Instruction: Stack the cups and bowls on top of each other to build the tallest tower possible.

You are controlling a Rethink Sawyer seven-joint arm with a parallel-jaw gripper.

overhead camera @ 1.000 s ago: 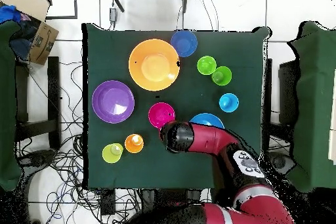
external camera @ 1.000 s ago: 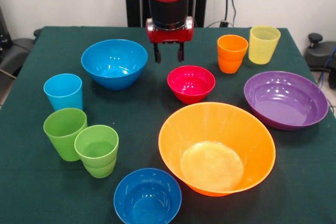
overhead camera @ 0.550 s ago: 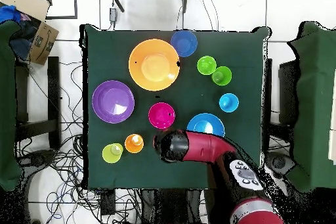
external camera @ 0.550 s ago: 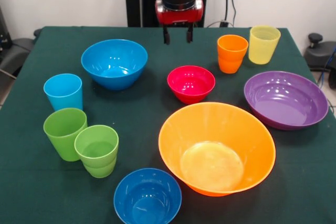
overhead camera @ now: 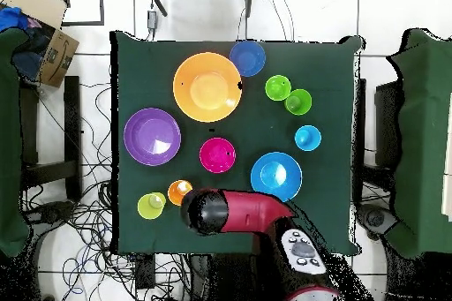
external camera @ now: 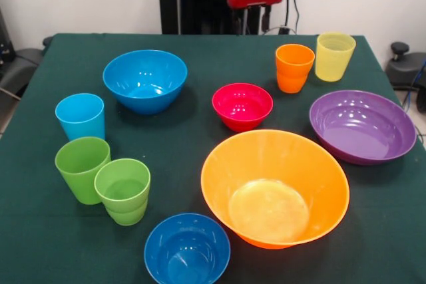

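No writing or labels show on anything here; the cups and bowls are plain glossy plastic.

My claw (external camera: 255, 23) hangs at the far edge of the table (external camera: 200, 131), behind the orange cup (external camera: 293, 67), holding nothing. Only the red wrist and thin finger stems show against the dark pedestal, but the fingers are apart. From overhead my arm (overhead camera: 238, 213) covers part of the orange cup's rim.

A second ago the claw hovered low between the big blue bowl (external camera: 145, 80) and the red bowl (external camera: 242, 105), fingers apart. Half a second ago it was higher and further back. Now it has risen again and slid sideways toward the orange cup. None of the cups or bowls has moved.

No tower is built. Every piece stands alone on the cloth, mouth up. The yellow cup (external camera: 335, 56) stands just beside the orange cup. The purple bowl (external camera: 361, 126) sits in front of them, near the table's edge. The large orange bowl (external camera: 274, 187) is in front of the red bowl, with the small blue bowl (external camera: 187, 249) just beside it at the near edge. On the other side the light blue cup (external camera: 80, 116) stands near the big blue bowl. The plain green cup (external camera: 82, 168) and the stepped green cup (external camera: 123, 190) touch each other in front of it.
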